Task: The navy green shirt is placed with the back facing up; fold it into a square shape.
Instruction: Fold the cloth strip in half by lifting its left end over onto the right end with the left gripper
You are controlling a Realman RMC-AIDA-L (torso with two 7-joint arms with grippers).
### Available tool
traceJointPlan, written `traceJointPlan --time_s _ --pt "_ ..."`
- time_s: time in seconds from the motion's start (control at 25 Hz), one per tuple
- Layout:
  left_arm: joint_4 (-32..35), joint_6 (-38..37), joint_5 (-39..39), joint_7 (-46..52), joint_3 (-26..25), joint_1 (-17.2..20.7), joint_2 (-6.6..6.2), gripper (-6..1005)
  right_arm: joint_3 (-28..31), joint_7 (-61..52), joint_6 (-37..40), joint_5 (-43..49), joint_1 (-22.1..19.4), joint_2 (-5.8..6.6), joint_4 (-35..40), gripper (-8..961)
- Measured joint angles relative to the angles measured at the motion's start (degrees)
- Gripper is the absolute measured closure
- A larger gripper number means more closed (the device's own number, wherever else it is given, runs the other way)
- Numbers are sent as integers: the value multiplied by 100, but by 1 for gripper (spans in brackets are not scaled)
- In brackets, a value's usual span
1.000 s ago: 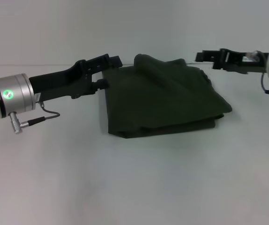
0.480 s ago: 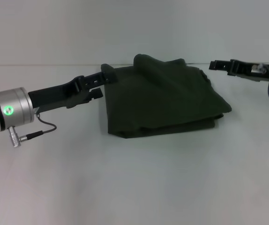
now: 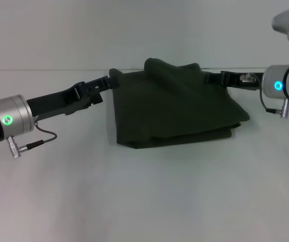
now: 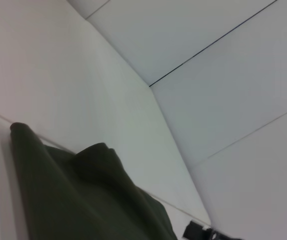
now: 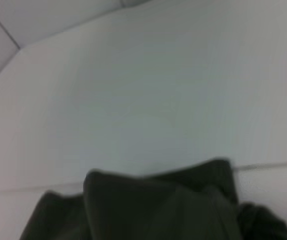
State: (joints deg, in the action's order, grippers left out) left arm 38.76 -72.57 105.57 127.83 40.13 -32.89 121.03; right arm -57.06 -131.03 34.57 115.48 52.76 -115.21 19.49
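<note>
1. Head view: you have the navy green shirt lying on the white table as a folded bundle, roughly square, with a raised hump along its far edge. The left gripper sits at the shirt's far-left corner, held above the cloth. The right gripper sits at the far-right corner, at the cloth's edge. The left one is open, not clenched on fabric; you cannot tell whether the right one is clenched on fabric or released. The shirt lies between the two, its far edge running straight from one to the other; neither arm looks clearly nearer.
2. Left wrist view: you see the shirt close under the camera, its corner standing up in a rounded fold, with the right gripper showing small beyond the shirt's far side. This arm's own fingers are out of sight.
3. Right wrist view: only the shirt and its humped edge show against the pale wall; no fingers.
4. No lettering, brand or label can be read on the cloth in any view.
</note>
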Motion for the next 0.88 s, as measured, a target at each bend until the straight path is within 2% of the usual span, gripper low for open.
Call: traceJointPlan --time_s 0.16,0.32,0.88 --pt "26 -30 -28 84 -6 -90 -6 37 -202 -1292 154 921 335 217 -138 248" --pt "28 -34 -32 130 -4 -164 -5 37 -169 -1745 400 1235 366 318 8 263" --pt "26 -37 -38 234 31 -336 51 37 -236 -1772 708 1402 421 325 -72 294"
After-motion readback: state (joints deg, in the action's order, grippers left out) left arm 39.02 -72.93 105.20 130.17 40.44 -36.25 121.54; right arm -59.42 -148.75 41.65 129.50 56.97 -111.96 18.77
